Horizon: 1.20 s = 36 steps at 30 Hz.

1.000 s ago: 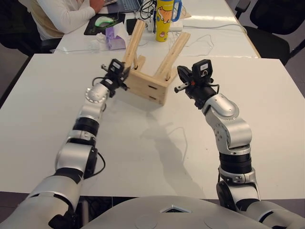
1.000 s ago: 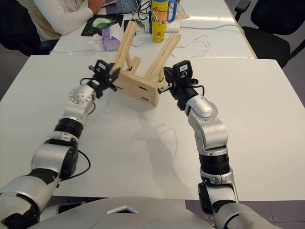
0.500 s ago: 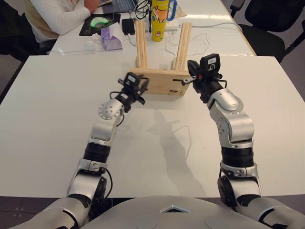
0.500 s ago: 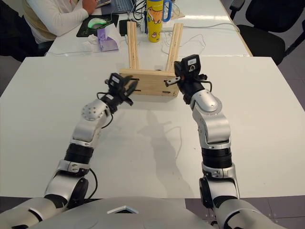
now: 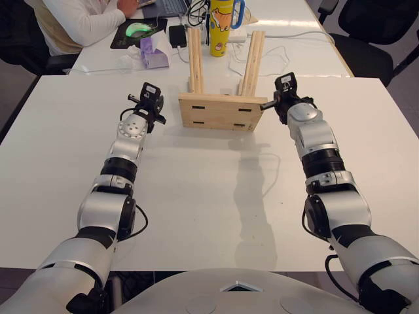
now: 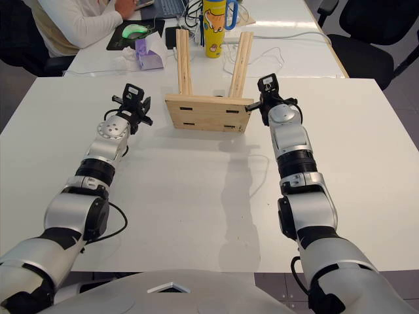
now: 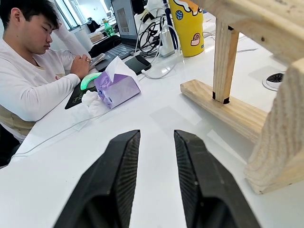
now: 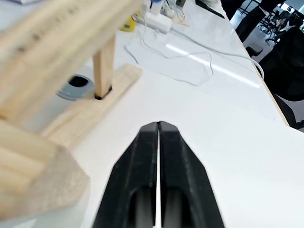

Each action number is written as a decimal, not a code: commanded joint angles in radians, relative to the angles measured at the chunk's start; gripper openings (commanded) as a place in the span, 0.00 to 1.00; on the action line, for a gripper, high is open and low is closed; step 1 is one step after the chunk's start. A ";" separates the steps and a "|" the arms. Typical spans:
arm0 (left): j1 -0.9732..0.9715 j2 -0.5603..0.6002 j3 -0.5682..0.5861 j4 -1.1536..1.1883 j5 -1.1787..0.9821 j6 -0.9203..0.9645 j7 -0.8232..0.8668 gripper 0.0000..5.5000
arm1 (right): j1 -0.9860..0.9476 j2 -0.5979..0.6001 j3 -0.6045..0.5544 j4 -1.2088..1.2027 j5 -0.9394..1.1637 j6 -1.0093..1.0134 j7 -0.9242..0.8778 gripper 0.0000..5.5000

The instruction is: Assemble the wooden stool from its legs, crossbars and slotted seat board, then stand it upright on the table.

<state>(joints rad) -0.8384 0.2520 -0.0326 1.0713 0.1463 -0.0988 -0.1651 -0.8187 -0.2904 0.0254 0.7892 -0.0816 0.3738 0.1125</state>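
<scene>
Left hand spread apart, right hand closed together, empty; stool on side between.

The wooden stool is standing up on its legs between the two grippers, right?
Not quite. The stool is lying on its side, legs pointing away from the robot. It is between the left gripper and the right gripper, as the left eye view shows.

The stool lies on its side on the counter, between both sets of fingers, with its legs pointing away beyond them. The left fingers are apart from it, while the right fingers are just beside it. A tissue box sits farther beyond the left fingers.
</scene>
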 commanded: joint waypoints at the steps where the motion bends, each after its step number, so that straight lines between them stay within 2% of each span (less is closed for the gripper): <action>1: -0.051 -0.003 -0.017 0.122 0.028 -0.053 0.011 0.24 | -0.026 0.006 0.005 0.095 -0.016 -0.048 0.003 0.00; 8: -0.068 -0.047 -0.011 0.158 0.003 -0.113 -0.067 0.24 | -0.014 0.045 0.005 0.198 0.009 -0.164 0.095 0.00; 17: -0.064 -0.086 0.012 0.149 -0.037 -0.157 -0.154 0.00 | -0.006 0.069 -0.008 0.212 0.032 -0.221 0.154 0.00; 21: -0.035 -0.085 0.010 0.131 -0.042 -0.174 -0.187 0.00 | 0.037 0.084 -0.003 0.123 0.064 -0.234 0.254 0.00; 25: 0.013 -0.082 0.008 0.072 -0.060 -0.193 -0.217 0.00 | 0.154 0.076 0.016 -0.102 0.119 -0.190 0.389 0.00; 28: 0.116 -0.089 -0.002 -0.112 -0.112 -0.177 -0.277 0.00 | 0.297 0.052 0.033 -0.361 0.160 -0.094 0.446 0.00; 30: 0.236 -0.091 -0.032 -0.318 -0.148 -0.131 -0.318 0.00 | 0.390 0.033 0.045 -0.509 0.169 -0.040 0.458 0.00; 36: 0.543 -0.085 -0.115 -0.850 -0.216 0.065 -0.317 0.00 | 0.576 -0.004 0.034 -0.809 0.225 0.094 0.463 0.00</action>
<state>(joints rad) -0.4512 0.2207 -0.0287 0.5891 -0.0322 -0.1492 -0.4059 -0.3271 -0.3132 0.0108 0.2167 0.0526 0.3818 0.4994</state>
